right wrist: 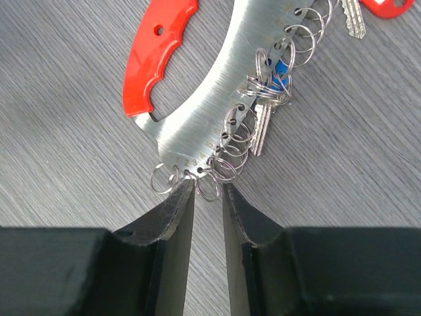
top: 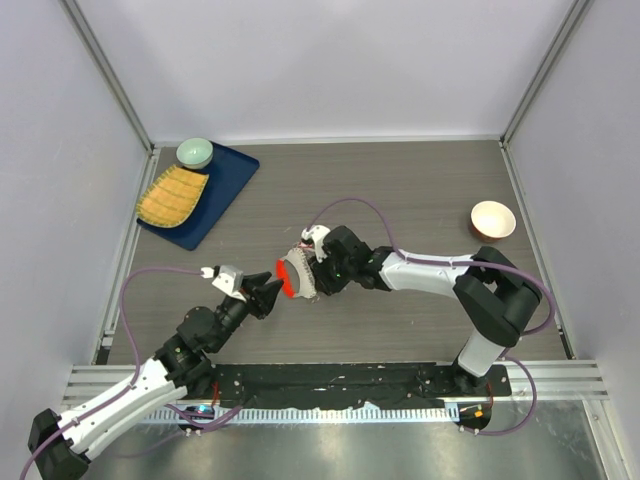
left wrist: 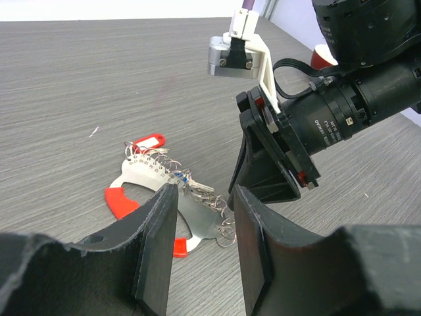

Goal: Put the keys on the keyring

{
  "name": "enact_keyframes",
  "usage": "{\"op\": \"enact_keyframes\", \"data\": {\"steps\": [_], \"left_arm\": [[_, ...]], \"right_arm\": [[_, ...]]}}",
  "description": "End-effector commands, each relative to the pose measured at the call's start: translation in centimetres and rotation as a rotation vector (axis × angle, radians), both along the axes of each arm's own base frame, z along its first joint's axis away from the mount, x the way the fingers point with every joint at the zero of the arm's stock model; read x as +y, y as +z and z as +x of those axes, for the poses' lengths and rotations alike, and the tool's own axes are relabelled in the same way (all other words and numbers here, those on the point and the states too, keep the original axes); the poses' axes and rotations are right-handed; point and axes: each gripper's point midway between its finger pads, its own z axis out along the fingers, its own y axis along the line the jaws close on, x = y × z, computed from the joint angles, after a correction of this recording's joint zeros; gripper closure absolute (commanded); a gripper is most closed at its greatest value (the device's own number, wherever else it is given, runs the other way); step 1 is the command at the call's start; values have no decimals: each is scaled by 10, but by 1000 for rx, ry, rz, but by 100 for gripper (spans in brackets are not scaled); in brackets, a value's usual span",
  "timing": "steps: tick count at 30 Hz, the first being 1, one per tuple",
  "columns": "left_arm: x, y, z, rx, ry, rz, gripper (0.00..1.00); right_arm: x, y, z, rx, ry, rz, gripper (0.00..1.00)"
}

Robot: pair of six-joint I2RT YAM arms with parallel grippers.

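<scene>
My right claw stands a slit apart, tips down at the lower edge of the keyring. One small split ring sits loose in the slit, and nothing is clamped. Just beyond, the silver key hangs from a cluster of rings beside a blue tag. The red-headed key lies at the plate's far end; I cannot tell whether it is threaded. My left claw is partly open above the desk, a short way off the plate, and it grips nothing. The keyring lies on the desk between the arms. I judge the trick is steadying the plate with the left, then pinching a single ring, not two, before prying.
</scene>
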Motion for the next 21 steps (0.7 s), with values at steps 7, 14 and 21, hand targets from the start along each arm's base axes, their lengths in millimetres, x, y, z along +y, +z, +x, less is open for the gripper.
{"op": "enact_keyframes", "data": {"steps": [7,14,21], "left_arm": [[1,-15,0,14,8,16,57],[0,-15,0,15,3,17,57],[0,-15,0,16,0,19,56]], "right_arm": [[2,4,-2,35,-101,74,70],[5,-4,-10,72,-89,104,70],[9,-10,-6,72,-77,111,71]]}}
